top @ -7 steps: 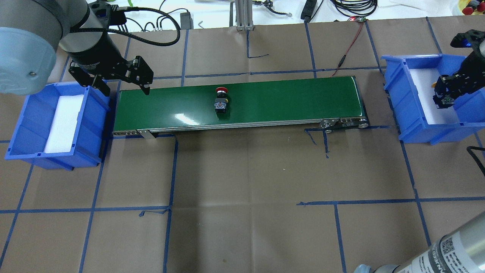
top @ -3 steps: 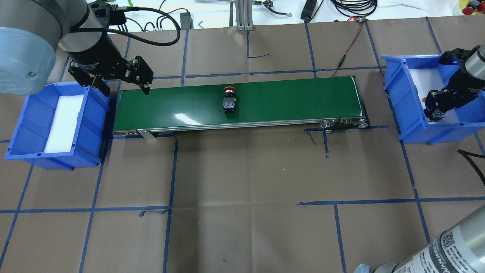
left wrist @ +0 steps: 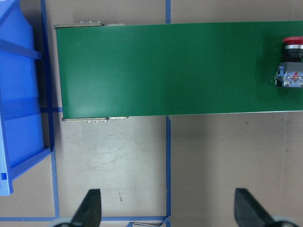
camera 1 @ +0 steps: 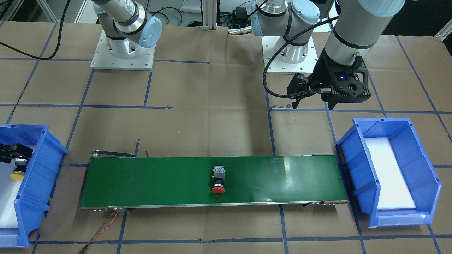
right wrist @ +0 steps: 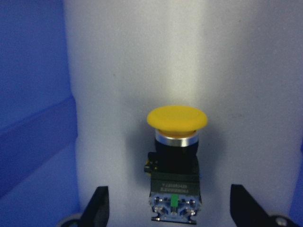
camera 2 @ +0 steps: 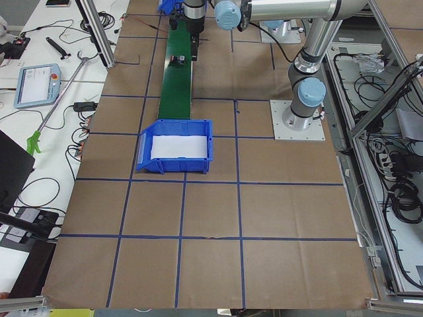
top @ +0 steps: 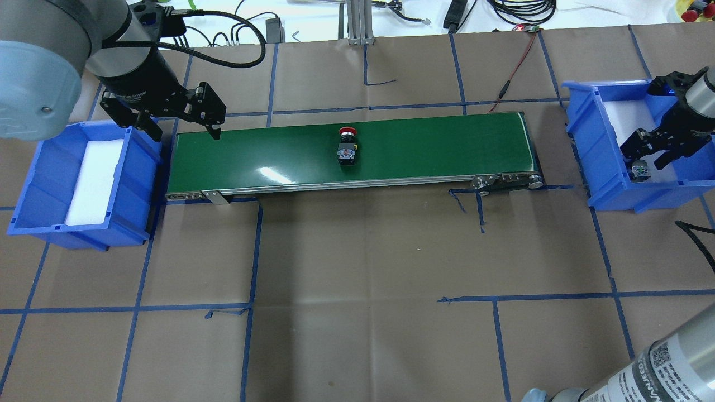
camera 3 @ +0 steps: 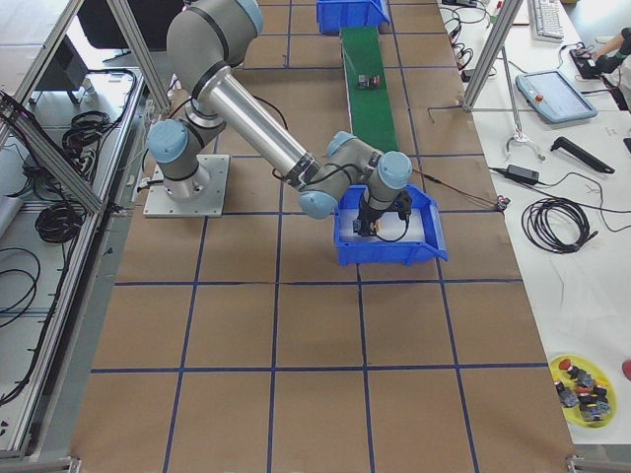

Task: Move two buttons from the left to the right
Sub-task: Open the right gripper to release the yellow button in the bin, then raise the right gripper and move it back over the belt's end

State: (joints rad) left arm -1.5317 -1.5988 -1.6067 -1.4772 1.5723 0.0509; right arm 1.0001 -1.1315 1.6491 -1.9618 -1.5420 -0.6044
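The red-capped button lies on its side near the middle of the green conveyor belt, also in the front view and the left wrist view. The yellow-capped button lies on white foam inside the right blue bin, with its cap showing in the front view. My right gripper is open just above it, with fingers wide apart on either side and not touching it. My left gripper is open and empty at the belt's left end, next to the left blue bin.
An aluminium post and cables stand behind the belt. A red wire runs to the belt's right end. A yellow dish of spare buttons sits far off at the table's right end.
The red button has ridden rightward along the belt. My right gripper came down into the right bin and opened, leaving the yellow button on the foam. The left arm has not moved.
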